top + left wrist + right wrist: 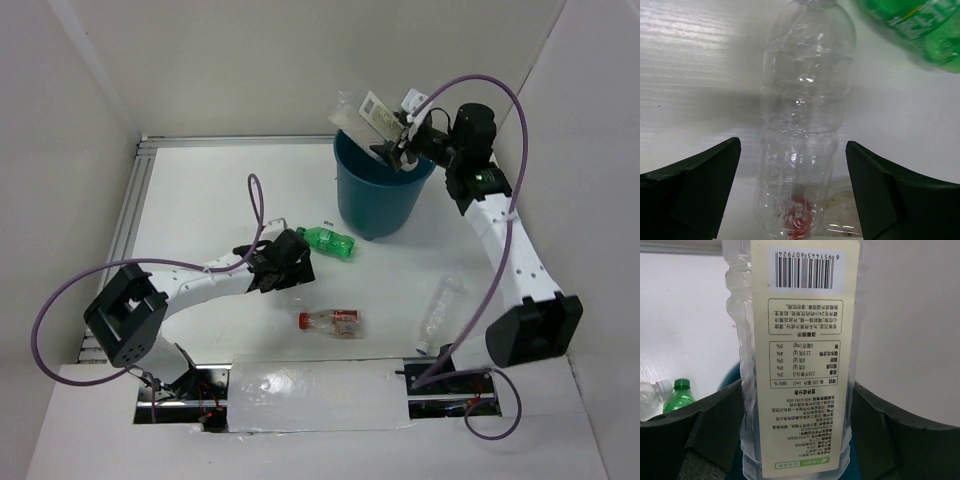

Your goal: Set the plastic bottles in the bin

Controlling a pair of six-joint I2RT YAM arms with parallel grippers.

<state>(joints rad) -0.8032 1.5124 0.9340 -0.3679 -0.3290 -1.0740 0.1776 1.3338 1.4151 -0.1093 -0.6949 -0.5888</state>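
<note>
The right claw (397,148) pinches a flat clear plastic bottle with a white printed label (805,365) by its lower body. It holds the bottle tilted in the air above the far rim of the round teal-blue plastic bin (372,205). Much of the bottle leans out past that far rim. If the claw lets go here, the bottle could catch the edge and tip out behind the bin.

The left claw (792,146) is spread wide on either side of a slim clear crinkled plastic bottle (802,100) lying on the white table (200,200). Neither finger visibly touches it. Thin, slippery plastic may squirt out of the closing fingers and knock the green plastic bottle (330,241) just beside it.

Nearer lies a red-capped, red-labelled bottle (332,320), and to the right another clear bottle (438,312). Both are well apart from the bin.

Only the overhead view shows the held bottle against the bin's rim, since the right wrist view is mostly label. Only the left wrist view shows the slim bottle between the fingers, which the left claw hides from overhead.
</note>
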